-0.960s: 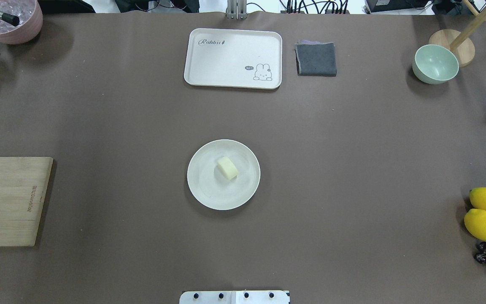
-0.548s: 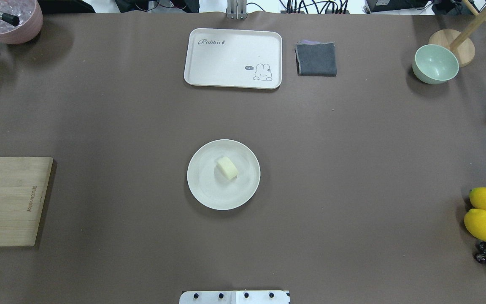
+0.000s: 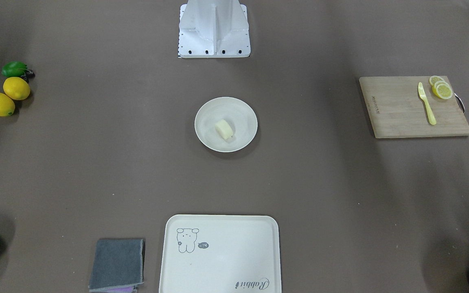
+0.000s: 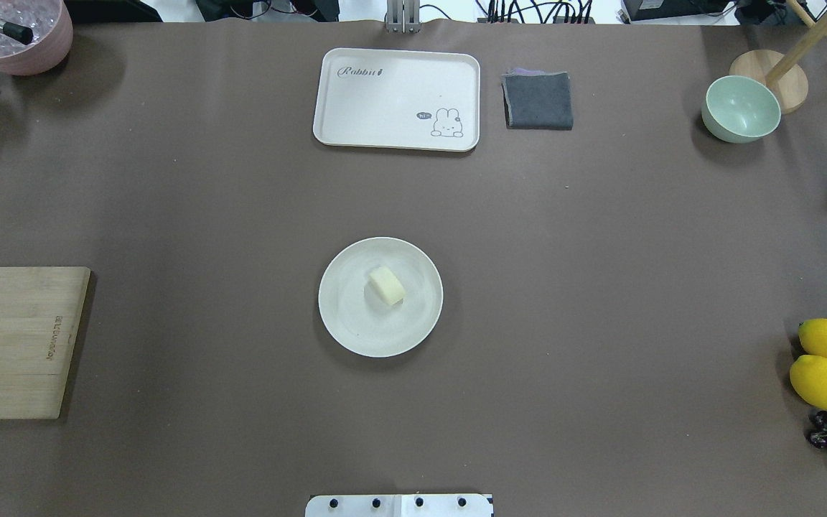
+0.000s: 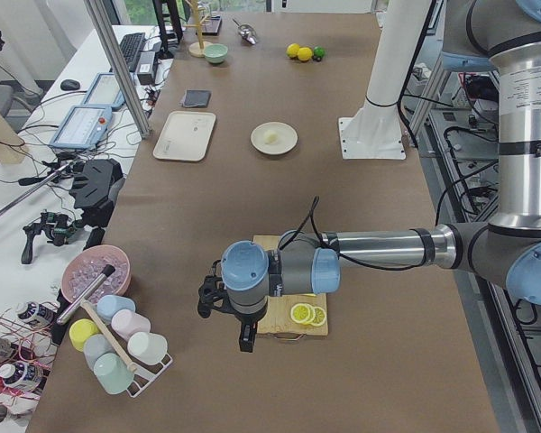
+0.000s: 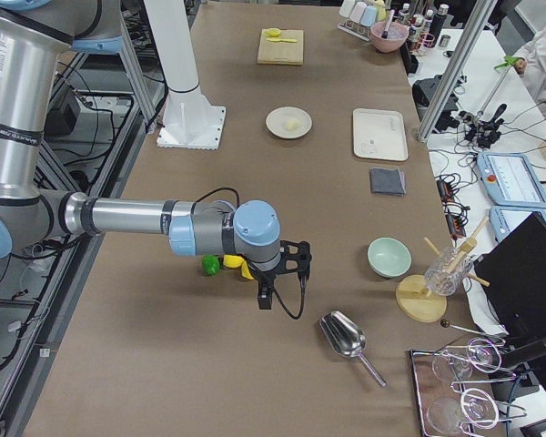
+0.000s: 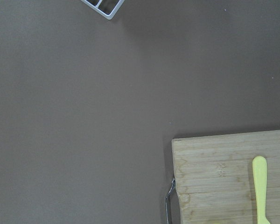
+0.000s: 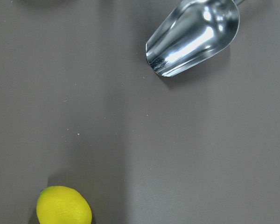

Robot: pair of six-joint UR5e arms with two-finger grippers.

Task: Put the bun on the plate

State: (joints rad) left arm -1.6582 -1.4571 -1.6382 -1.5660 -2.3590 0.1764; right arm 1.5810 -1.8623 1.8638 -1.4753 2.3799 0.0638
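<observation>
The bun (image 4: pixel 387 286) is a small pale lump that lies inside the round cream plate (image 4: pixel 345 327) at the table's middle, a little off its centre; the front view shows the same bun (image 3: pixel 224 128) on the plate (image 3: pixel 207 136). No gripper is near them. My left gripper (image 5: pixel 244 339) hangs over the table beside the cutting board at the left end, seen only in the left side view. My right gripper (image 6: pixel 265 299) hangs near the lemons at the right end, seen only in the right side view. Whether either is open or shut I cannot tell.
A rabbit-print tray (image 4: pixel 392 100), a grey cloth (image 4: pixel 538 100) and a green bowl (image 4: pixel 741 109) line the far side. Lemons (image 4: pixel 823 359) and a metal scoop (image 8: pixel 191 37) are at the right, a cutting board (image 3: pixel 405 110) with lemon slices (image 3: pixel 441 88) and a knife at the left.
</observation>
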